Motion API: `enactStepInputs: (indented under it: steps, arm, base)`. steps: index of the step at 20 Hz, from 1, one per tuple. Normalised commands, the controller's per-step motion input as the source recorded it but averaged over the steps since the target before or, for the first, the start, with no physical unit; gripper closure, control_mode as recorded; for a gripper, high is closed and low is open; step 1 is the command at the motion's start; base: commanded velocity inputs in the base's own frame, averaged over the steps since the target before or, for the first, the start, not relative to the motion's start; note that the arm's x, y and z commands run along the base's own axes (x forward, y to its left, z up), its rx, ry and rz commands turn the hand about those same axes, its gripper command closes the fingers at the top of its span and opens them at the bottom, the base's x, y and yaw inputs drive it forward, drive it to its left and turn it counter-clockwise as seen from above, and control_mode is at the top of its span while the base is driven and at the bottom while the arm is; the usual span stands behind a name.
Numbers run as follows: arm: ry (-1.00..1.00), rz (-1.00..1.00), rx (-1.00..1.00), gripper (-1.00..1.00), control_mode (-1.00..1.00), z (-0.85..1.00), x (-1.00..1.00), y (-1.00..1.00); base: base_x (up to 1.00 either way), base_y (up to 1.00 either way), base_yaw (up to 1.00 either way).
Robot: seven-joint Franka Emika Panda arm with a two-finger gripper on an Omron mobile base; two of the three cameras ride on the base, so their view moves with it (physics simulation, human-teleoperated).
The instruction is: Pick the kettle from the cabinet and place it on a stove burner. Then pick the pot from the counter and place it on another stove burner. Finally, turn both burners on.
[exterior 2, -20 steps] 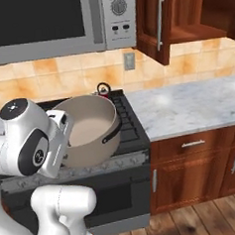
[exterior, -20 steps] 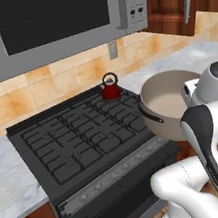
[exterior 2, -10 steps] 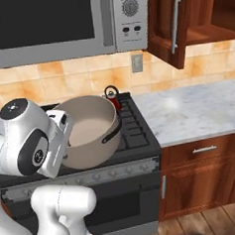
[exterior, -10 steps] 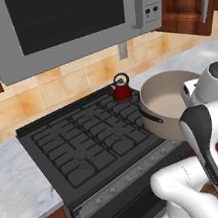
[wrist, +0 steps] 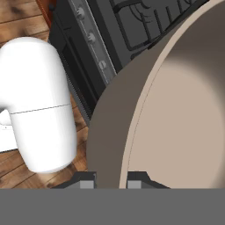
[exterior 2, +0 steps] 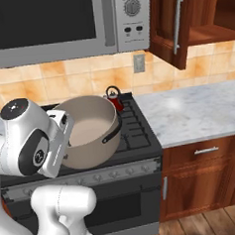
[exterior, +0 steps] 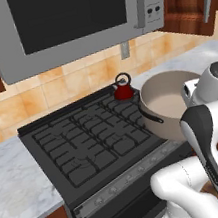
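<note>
My gripper (wrist: 111, 181) is shut on the rim of the taupe-grey pot (wrist: 176, 110), one fingertip inside the wall and one outside. The pot (exterior: 166, 103) hangs tilted above the front right part of the black stove (exterior: 86, 140), close in front of my arm. From the right, the pot (exterior 2: 90, 129) covers the stove's middle grates. The small dark-red kettle (exterior: 124, 89) stands upright on the back right burner, just behind the pot (exterior 2: 114, 97). The cabinet (exterior 2: 170, 21) door stands open at upper right.
A grey microwave (exterior: 75, 20) hangs over the stove. The grey knob strip (exterior: 124, 182) runs along the stove front. Marble counter (exterior 2: 193, 111) lies right of the stove over wooden drawers (exterior 2: 206, 153); another stretch of counter (exterior: 17, 183) lies left.
The whole picture has shifted right, so the base has moved left along the stove, mostly in the first half second. The pot stays gripped, unchanged relative to the arm.
</note>
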Motion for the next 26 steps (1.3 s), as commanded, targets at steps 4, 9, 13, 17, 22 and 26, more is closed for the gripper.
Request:
enactStepInputs:
  steps: [4, 9, 13, 17, 22, 26]
  arm:
    - [0.0, 0.0, 0.0, 1.0, 1.0, 0.0, 0.0, 0.0]
    - [0.0, 0.0, 0.0, 1.0, 1.0, 0.0, 0.0, 0.0]
    - [0.0, 0.0, 0.0, 1.0, 1.0, 0.0, 0.0, 0.0]
    - [0.0, 0.0, 0.0, 1.0, 1.0, 0.0, 0.0, 0.0]
    - [0.0, 0.0, 0.0, 1.0, 1.0, 0.0, 0.0, 0.0]
    - [0.0, 0.0, 0.0, 1.0, 1.0, 0.0, 0.0, 0.0]
  base:
    - [0.3, -0.02, 0.05]
    - [0.35, -0.02, 0.06]
    - [0.39, -0.09, 0.07]
    - [0.34, -0.16, 0.08]
    - [0.33, -0.32, 0.09]
    - [0.34, -0.23, 0.07]
